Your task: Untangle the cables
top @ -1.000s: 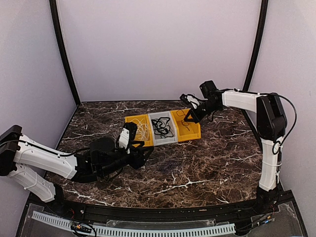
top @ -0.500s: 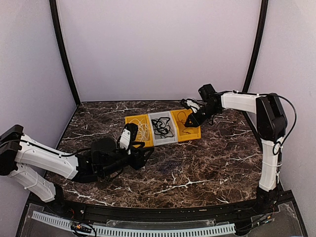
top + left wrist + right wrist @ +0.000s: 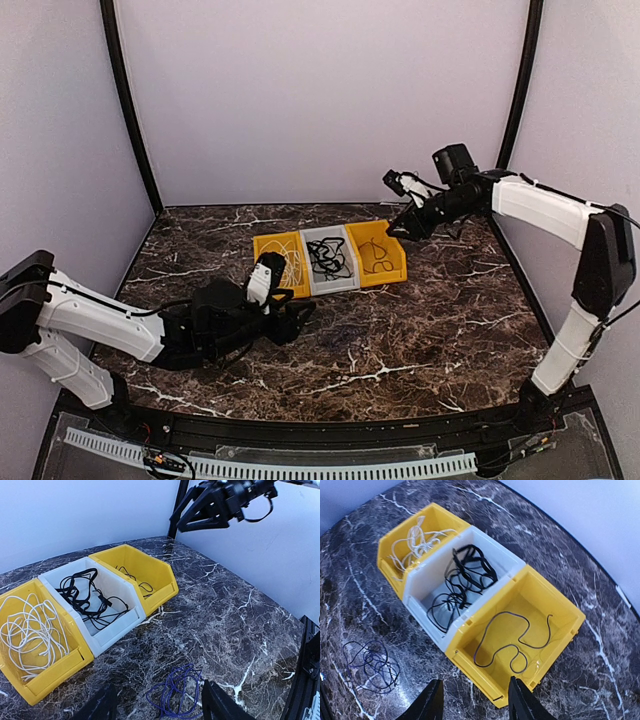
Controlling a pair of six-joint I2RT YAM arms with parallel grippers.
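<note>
Three bins stand in a row. The left yellow bin [image 3: 387, 555] holds white cables [image 3: 415, 542]. The white bin [image 3: 420, 602] holds black cables [image 3: 460, 580]. The right yellow bin [image 3: 495, 687] holds one dark brownish cable [image 3: 515, 640] lying loose. A purplish-blue tangle of cable [image 3: 177, 692] lies on the table, also seen in the right wrist view [image 3: 372, 662]. My left gripper [image 3: 160, 710] is open well above the table, with this tangle lying beyond its fingertips. My right gripper [image 3: 475, 705] is open and empty, held high above the right yellow bin, and also shows in the top view [image 3: 400, 228].
The bins [image 3: 330, 262] sit at the middle back of the dark marble table [image 3: 430, 320]. Pale walls and black corner posts [image 3: 515, 100] close in the back and sides. The right gripper [image 3: 200, 510] hangs above the table's far right in the left wrist view.
My right gripper has lifted up and to the right, out of the right yellow bin, empty. My left gripper has stayed nearly still by the tangle.
</note>
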